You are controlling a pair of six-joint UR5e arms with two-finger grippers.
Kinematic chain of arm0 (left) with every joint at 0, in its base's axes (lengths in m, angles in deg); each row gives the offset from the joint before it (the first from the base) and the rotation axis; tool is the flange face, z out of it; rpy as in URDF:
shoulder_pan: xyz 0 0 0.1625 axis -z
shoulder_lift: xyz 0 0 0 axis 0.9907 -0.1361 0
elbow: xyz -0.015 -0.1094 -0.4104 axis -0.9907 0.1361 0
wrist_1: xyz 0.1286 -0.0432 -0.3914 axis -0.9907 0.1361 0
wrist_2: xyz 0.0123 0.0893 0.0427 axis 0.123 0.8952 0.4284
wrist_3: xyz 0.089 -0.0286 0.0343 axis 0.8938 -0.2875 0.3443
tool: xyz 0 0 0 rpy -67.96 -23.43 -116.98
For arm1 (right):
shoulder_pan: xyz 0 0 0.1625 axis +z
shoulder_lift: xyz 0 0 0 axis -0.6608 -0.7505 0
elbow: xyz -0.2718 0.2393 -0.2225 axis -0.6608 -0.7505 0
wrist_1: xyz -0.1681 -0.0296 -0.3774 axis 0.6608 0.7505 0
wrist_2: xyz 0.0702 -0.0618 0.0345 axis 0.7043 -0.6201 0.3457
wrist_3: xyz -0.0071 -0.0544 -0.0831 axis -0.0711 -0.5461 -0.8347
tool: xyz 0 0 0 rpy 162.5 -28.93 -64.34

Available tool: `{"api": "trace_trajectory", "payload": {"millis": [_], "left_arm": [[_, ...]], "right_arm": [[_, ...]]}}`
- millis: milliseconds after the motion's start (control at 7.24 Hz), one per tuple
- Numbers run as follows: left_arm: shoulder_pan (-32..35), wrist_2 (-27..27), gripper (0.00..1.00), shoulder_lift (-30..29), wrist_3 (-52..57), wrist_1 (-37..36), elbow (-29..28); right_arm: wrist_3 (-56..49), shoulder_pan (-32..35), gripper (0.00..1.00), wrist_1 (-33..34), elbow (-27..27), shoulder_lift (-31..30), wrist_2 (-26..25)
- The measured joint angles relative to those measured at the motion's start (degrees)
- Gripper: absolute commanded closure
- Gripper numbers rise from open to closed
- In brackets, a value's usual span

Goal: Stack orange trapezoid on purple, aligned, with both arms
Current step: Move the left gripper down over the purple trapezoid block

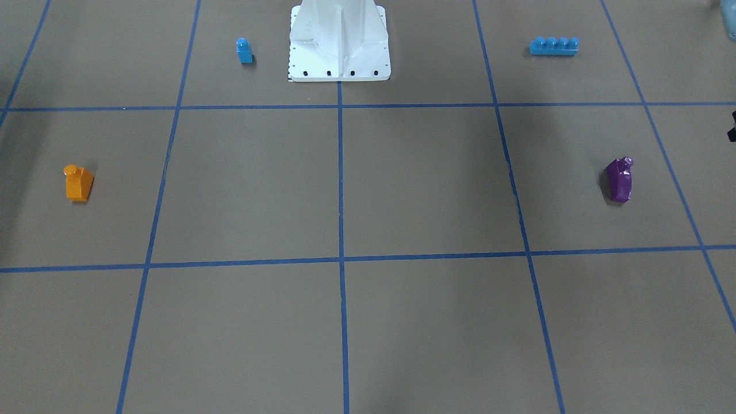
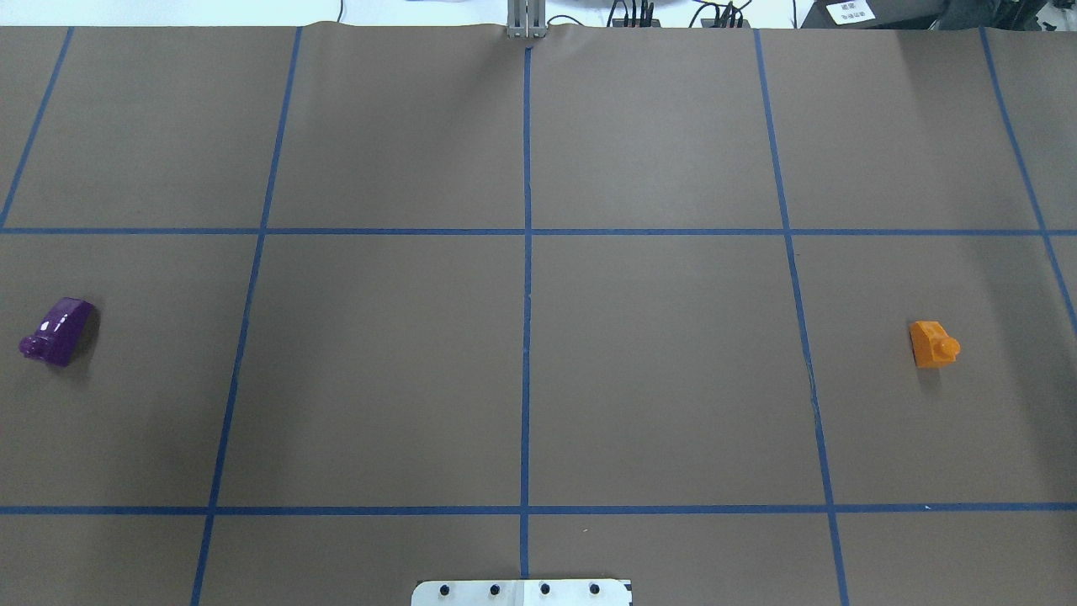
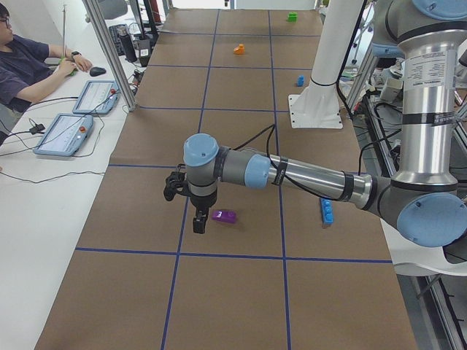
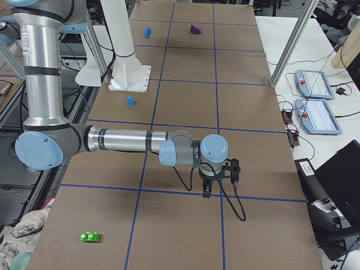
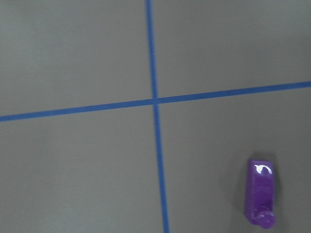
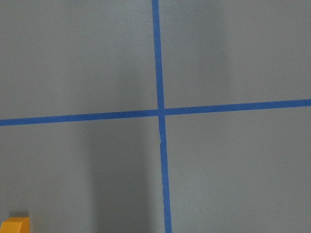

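Note:
The orange trapezoid (image 1: 79, 184) lies on the brown table on the robot's right side (image 2: 932, 343); only its corner shows in the right wrist view (image 6: 14, 225). The purple block (image 1: 620, 179) lies on its side at the robot's left (image 2: 57, 330) and shows at the lower right of the left wrist view (image 5: 261, 194). My left gripper (image 3: 198, 219) hangs above the table close beside the purple block (image 3: 224, 216). My right gripper (image 4: 207, 188) hangs above the table at the near end. Both grippers are open.
A small blue one-stud block (image 1: 244, 50) and a long blue four-stud brick (image 1: 554, 46) sit either side of the white robot base (image 1: 339, 43). A green brick (image 4: 90, 237) lies at the table's right end. An operator (image 3: 25, 69) sits with tablets beside the table.

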State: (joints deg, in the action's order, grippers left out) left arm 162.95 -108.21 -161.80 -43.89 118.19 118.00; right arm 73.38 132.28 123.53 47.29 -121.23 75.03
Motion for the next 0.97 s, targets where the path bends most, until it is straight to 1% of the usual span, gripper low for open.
{"api": "trace_trajectory", "payload": {"millis": [276,552,691,967], "left_arm": [[-3.9,0.0,0.0,1.0,-3.8,7.2,-1.3],[-6.4,0.2,0.0,4.4,-7.0,16.1,-2.1],[-8.7,0.8,0.0,5.3,-12.7,19.6,-2.4],[-15.4,4.2,0.0,6.0,-24.2,27.6,-4.4]], "right_arm": [[0.0,0.0,0.0,0.0,0.1,-0.1,0.1],[0.0,0.0,0.0,0.0,0.3,-0.1,0.1],[0.0,0.0,0.0,0.0,0.6,-0.2,0.1],[0.0,0.0,0.0,0.0,0.9,-0.3,0.1]]}}
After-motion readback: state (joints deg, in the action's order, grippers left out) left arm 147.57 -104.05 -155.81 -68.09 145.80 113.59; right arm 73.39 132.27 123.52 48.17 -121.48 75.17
